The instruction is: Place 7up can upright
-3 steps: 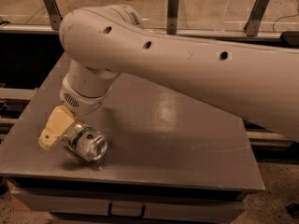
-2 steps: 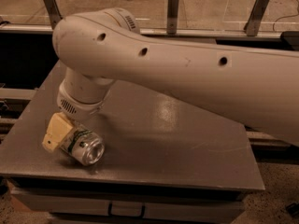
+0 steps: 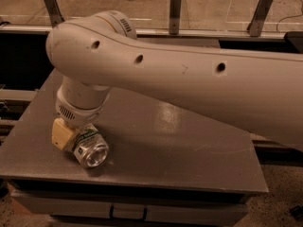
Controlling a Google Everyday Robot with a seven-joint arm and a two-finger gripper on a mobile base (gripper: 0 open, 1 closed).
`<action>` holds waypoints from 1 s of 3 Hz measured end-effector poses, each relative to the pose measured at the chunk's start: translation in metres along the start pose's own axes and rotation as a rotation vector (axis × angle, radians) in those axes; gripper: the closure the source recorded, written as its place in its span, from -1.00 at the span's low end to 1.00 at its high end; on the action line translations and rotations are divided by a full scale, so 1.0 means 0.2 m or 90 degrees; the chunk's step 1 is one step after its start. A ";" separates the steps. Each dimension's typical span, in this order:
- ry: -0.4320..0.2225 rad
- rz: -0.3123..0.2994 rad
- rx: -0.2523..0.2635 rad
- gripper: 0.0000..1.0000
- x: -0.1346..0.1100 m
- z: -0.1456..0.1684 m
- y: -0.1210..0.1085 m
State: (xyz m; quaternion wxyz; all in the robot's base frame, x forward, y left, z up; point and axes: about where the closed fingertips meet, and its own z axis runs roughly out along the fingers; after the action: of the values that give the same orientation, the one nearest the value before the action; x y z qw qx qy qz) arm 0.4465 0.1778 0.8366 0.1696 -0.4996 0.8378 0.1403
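The 7up can [image 3: 91,151], silver with green markings, lies tilted near the front left corner of the grey table [image 3: 189,145], its shiny end facing me and towards the front edge. My gripper [image 3: 75,140] hangs under the white wrist at the table's left side and is closing on the can's upper part. One tan finger [image 3: 62,133] shows left of the can; the other is hidden behind it. I cannot tell if the can's lower edge touches the tabletop. My big white arm crosses the view from the right.
The table's front edge [image 3: 142,182] runs just below the can, with a drawer handle [image 3: 128,213] under it. A dark rail with metal posts [image 3: 175,6] stands behind the table. Floor shows at the lower right.
The wrist has moved down a little and turned. The tan finger moved down and closer to the can, which stayed in about the same place, more tucked under the wrist.
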 end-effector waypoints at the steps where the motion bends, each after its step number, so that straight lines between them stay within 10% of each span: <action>1: -0.002 -0.015 0.023 0.76 -0.02 -0.07 -0.05; 3: -0.150 -0.059 0.079 1.00 -0.20 -0.59 -0.47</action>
State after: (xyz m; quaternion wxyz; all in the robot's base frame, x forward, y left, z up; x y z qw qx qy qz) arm 0.5314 0.1186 0.9534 0.3040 -0.5063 0.7951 0.1378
